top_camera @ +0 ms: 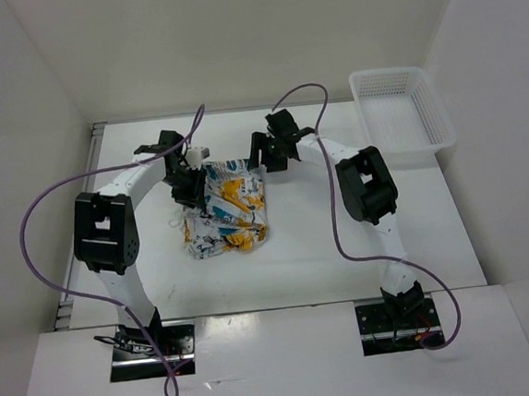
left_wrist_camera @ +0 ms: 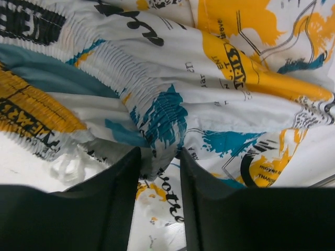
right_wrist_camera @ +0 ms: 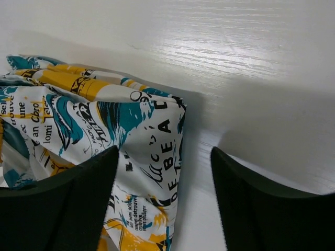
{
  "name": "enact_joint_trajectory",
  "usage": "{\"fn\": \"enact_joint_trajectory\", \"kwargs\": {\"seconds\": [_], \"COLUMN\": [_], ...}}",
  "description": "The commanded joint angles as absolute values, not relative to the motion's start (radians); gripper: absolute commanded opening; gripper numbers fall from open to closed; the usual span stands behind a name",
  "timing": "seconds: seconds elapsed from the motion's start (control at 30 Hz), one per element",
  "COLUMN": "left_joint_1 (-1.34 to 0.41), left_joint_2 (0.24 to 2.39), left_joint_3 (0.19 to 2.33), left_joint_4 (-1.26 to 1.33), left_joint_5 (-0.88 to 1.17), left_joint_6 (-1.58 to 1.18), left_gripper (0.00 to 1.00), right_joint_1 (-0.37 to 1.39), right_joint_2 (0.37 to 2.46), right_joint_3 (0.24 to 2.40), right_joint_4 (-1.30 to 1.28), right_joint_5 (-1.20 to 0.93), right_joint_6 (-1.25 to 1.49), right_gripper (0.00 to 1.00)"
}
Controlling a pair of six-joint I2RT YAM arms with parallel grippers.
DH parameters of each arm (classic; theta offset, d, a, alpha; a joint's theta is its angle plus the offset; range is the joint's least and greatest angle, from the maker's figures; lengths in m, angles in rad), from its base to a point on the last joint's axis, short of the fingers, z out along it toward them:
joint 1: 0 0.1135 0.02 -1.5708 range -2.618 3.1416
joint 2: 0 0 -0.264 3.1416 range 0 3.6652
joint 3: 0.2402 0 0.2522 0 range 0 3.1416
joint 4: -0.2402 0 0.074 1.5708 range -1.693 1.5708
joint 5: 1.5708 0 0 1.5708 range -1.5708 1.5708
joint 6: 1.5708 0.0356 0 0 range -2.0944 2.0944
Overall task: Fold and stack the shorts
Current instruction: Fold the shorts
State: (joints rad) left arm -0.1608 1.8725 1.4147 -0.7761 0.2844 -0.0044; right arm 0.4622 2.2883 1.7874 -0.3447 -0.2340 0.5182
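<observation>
The shorts [top_camera: 226,211] lie in a wrinkled, loosely folded bundle mid-frame on the counter [top_camera: 344,256], so folding looks only partly done and nothing is stacked yet. The left end effector [left_wrist_camera: 159,151] pinches a ridge of their fabric, while the right end effector [right_wrist_camera: 163,151] hangs wide open over a corner, holding nothing. How many layers lie tucked underneath is hidden.

My left gripper [left_wrist_camera: 159,152] pinches a gathered, teal-printed fold at the left side of the shorts [left_wrist_camera: 220,89], one dark finger pressed on each side. Left of that fold, a frayed white drawstring [left_wrist_camera: 65,166] trails from the shorts' waistband onto the white table [left_wrist_camera: 316,157].
</observation>
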Motion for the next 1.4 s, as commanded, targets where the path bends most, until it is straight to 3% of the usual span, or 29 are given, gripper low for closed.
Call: {"fn": "enact_joint_trajectory", "kwargs": {"seconds": [0.0,0.07,0.1,0.17,0.3,0.33,0.37,0.57,0.73,0.9,0.93,0.97,1.0,1.03,1.17,1.37], "left_joint_1": [-0.161,-0.161,-0.161,-0.161,-0.141,-0.141,-0.126,-0.103,-0.103,-0.103,-0.103,-0.103,-0.103,-0.103,-0.072,-0.060], "left_joint_2": [1.899,1.899,1.899,1.890,1.820,1.803,1.784,1.588,1.554,1.597,1.597,1.597,1.606,1.606,1.562,1.532], "left_joint_3": [1.408,1.399,1.399,1.399,1.390,1.390,1.390,1.301,1.109,1.083,1.092,1.092,1.101,1.127,1.302,1.387], "left_joint_4": [-0.755,-0.755,-0.764,-0.776,-0.827,-0.872,-0.903,-1.123,-1.091,-1.016,-1.015,-1.005,-1.005,-1.005,-1.035,-0.842], "left_joint_5": [0.327,0.327,0.327,0.327,0.336,0.347,0.356,0.270,0.270,0.259,0.250,0.239,0.227,0.227,0.271,0.227], "left_joint_6": [0.000,0.000,0.000,0.000,0.000,0.000,0.000,0.000,0.000,0.000,0.000,0.000,0.000,0.000,0.000,0.000], "left_gripper": [0.35,0.27,0.23,0.11,0.01,0.00,0.00,0.00,0.06,0.22,0.39,0.48,0.56,0.69,0.90,0.96], "right_joint_1": [0.471,0.471,0.471,0.471,0.471,0.471,0.471,0.453,0.453,0.453,0.453,0.453,0.453,0.453,0.468,0.581], "right_joint_2": [2.321,2.330,2.330,2.339,2.339,2.339,2.330,2.275,2.253,2.254,2.243,2.231,2.195,2.174,2.010,1.804], "right_joint_3": [1.827,1.827,1.827,1.815,1.790,1.781,1.781,1.735,1.735,1.755,1.755,1.755,1.741,1.729,1.626,1.366], "right_joint_4": [-0.347,-0.347,-0.336,-0.324,-0.301,-0.301,-0.301,-0.281,-0.281,-0.272,-0.272,-0.262,-0.262,-0.262,-0.262,-0.275], "right_joint_5": [-0.270,-0.282,-0.291,-0.305,-0.314,-0.314,-0.305,-0.226,-0.227,-0.262,-0.262,-0.262,-0.262,-0.243,-0.145,-0.110], "right_joint_6": [0.514,0.523,0.523,0.546,0.568,0.577,0.589,0.623,0.623,0.614,0.598,0.598,0.585,0.566,0.546,0.581], "right_gripper": [0.72,0.61,0.48,0.36,0.14,0.04,0.01,0.00,0.00,0.50,0.59,0.74,0.77,0.80,0.80,0.85]}}
